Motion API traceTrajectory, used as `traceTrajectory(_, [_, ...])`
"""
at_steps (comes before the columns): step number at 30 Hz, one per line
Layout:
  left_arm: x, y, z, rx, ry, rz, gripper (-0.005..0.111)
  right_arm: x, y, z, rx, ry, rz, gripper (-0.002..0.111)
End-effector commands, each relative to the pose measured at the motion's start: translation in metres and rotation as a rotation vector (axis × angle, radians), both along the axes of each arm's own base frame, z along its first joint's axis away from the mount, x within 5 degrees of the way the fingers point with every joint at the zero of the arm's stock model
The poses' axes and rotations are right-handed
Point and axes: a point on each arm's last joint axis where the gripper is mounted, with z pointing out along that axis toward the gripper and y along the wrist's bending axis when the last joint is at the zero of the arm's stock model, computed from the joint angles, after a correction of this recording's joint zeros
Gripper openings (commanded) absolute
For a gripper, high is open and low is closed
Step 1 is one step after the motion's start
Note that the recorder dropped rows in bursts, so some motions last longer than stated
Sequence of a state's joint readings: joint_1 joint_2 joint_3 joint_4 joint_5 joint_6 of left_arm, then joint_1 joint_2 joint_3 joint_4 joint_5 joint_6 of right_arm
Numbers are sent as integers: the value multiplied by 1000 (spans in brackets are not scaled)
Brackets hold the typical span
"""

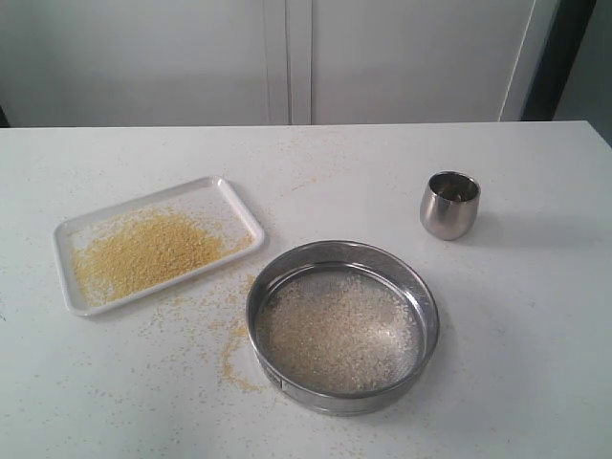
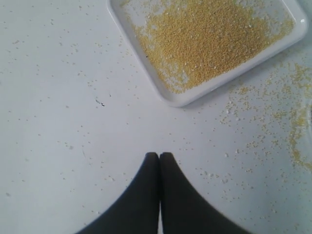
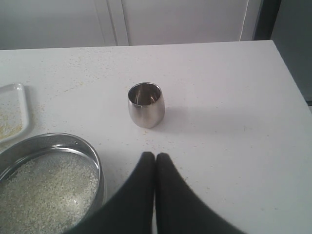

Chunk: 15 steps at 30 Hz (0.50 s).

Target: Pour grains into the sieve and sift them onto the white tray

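The sieve (image 1: 342, 325) rests on the table in front of centre, holding pale off-white grains (image 1: 337, 330) on its mesh. Left of it lies the white tray (image 1: 229, 194), with golden-yellow grains (image 1: 143, 251) heaped in it. Neither arm shows in the exterior view. My left gripper (image 2: 159, 155) is shut and empty above bare table, a short way from the white tray (image 2: 175, 100). The right gripper (image 3: 155, 155) is likewise shut and empty, beside the sieve (image 3: 95, 168) and short of the steel cup (image 3: 146, 105).
A small rounded steel cup (image 1: 449, 205) stands upright to the back right of the sieve. Spilt yellow meal (image 1: 232, 359) lies on the table between tray and sieve. The table's far edge meets a white wall.
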<state>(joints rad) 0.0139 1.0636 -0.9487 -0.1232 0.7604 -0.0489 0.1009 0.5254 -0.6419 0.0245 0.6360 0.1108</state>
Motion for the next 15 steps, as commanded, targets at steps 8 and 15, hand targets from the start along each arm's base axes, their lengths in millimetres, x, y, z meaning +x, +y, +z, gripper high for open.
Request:
traceTrajectory(8, [-53, 0, -15, 20, -141, -6, 0, 0, -1, 0, 3, -9, -7, 0])
traceTrajectory(15, [-79, 0, -32, 67, -180, -62, 0, 0, -1, 0, 3, -9, -7, 0])
